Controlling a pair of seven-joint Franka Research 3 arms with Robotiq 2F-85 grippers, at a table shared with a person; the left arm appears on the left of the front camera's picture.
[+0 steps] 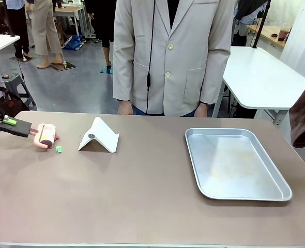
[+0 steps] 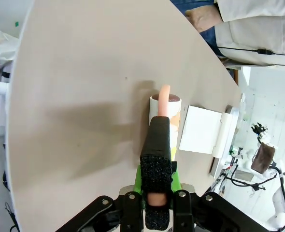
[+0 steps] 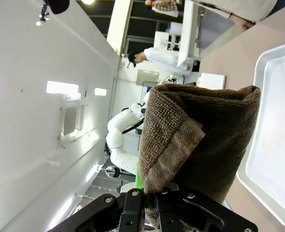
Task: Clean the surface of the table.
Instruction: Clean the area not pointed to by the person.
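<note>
- Table (image 1: 142, 199), tan-brown top, is spanning the whole near view, w/ a person (image 1: 173, 51) standing at its far side.
- L gripper (image 1: 6, 122) is clamping partly open on the black handle (image 1: 19, 127) of a lint roller (image 1: 45, 135), holding it at the table's left end. Can't tell if the roll is touching the top.
- R gripper (image 3: 149, 199) is pinching tight on a brown towel (image 3: 195, 140), which is hanging in the air by the table's right edge.
- Green scrap (image 1: 59, 149) is lying just beside the roller, and a white folded stand (image 1: 99, 136) is sitting near it.
- Silver tray (image 1: 235, 165) is sitting on the right half, well apart from the roller.
</note>
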